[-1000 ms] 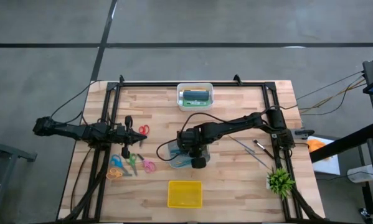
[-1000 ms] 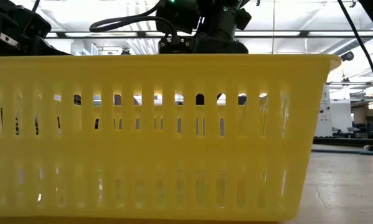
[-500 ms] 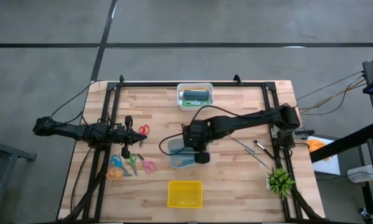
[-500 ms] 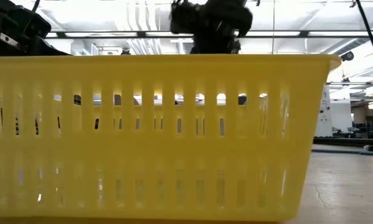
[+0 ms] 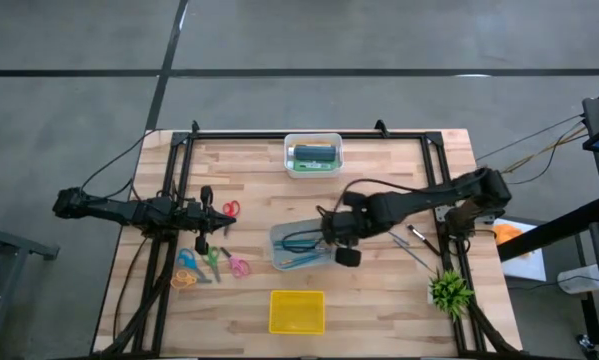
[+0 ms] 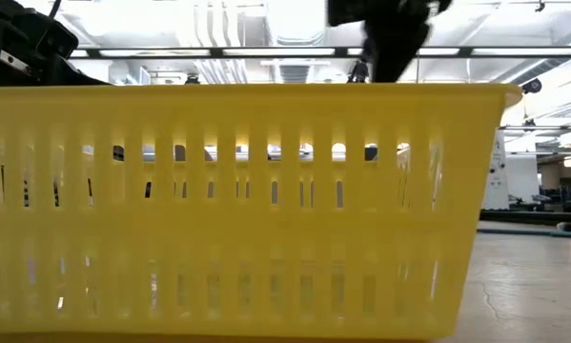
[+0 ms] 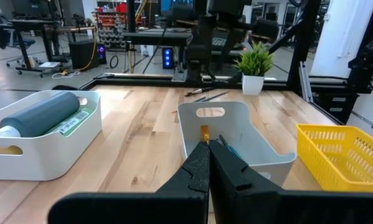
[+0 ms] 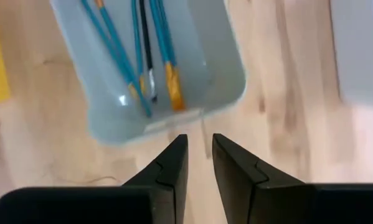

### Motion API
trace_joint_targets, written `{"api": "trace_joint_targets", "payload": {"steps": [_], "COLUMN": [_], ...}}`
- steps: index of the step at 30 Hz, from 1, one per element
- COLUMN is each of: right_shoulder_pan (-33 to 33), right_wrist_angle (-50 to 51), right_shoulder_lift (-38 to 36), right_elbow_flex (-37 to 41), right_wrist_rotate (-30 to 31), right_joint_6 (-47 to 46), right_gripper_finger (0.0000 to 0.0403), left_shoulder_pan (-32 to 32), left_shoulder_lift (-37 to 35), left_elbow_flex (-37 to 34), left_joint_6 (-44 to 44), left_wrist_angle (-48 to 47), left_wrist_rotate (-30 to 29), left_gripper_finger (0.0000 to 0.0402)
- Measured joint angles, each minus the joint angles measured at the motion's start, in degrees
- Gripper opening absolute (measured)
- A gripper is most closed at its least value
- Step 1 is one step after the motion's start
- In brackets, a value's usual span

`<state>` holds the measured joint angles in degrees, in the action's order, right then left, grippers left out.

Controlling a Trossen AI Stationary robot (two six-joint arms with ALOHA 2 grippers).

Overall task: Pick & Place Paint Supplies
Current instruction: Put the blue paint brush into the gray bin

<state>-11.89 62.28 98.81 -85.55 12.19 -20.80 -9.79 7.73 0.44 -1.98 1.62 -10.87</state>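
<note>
High view: right gripper (image 5: 345,252) sits over the middle of the bench, just off the right end of the pale grey bin (image 5: 285,240). Right wrist view shows its fingers (image 8: 174,163) a narrow gap apart, nothing between them, bare wood under the tips and the bin's rim just ahead.

Brushes in bin (image 8: 139,50): several blue-handled ones plus one with an orange-brown section, lying roughly parallel along the bin's length, one dark thin one among them. Same bundle (image 5: 301,242) shows as blue lines from above.

Loose brushes (image 5: 404,240): a few thin ones still lie on the wood toward the right edge, between the right gripper and the green spiky plant (image 5: 449,291), which stands near the front right corner.

White tub (image 5: 313,155) at the middle of the far edge holds a dark blue tube (image 5: 315,152) lying on its side, with something green under it; cannot tell what else is in there.

Yellow basket (image 5: 297,311) at the middle of the front edge; fills the low view, contents not visible.

Left gripper (image 5: 203,222) parked near the left edge, fingers (image 7: 198,171) pressed together, holding nothing. Coloured scissors (image 5: 211,262) lie scattered just in front of it toward the front left corner; a red-handled pair (image 5: 229,209) lies just beside it.
</note>
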Motion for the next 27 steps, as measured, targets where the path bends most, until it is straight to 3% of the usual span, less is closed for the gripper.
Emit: {"api": "trace_joint_targets", "payload": {"steps": [14, 27], "right_shoulder_pan": [-3.52, -3.13], "right_wrist_angle": [-0.49, -8.02], "right_shoulder_lift": [-17.14, -23.97], "right_elbow_flex": [27.49, 43.1], "right_wrist_rotate": [1.72, 2.73], "right_joint_6": [-32.17, -36.87], "right_gripper_finger": [0.007, 0.007], "left_shoulder_pan": [0.01, 0.0], "left_shoulder_lift": [0.02, 0.02], "left_elbow_flex": [-0.01, 0.0], "left_joint_6": [-0.02, -0.01], "left_wrist_angle": [0.01, 0.0], "left_wrist_rotate": [0.0, 0.0], "left_gripper_finger": [0.0, 0.0]}}
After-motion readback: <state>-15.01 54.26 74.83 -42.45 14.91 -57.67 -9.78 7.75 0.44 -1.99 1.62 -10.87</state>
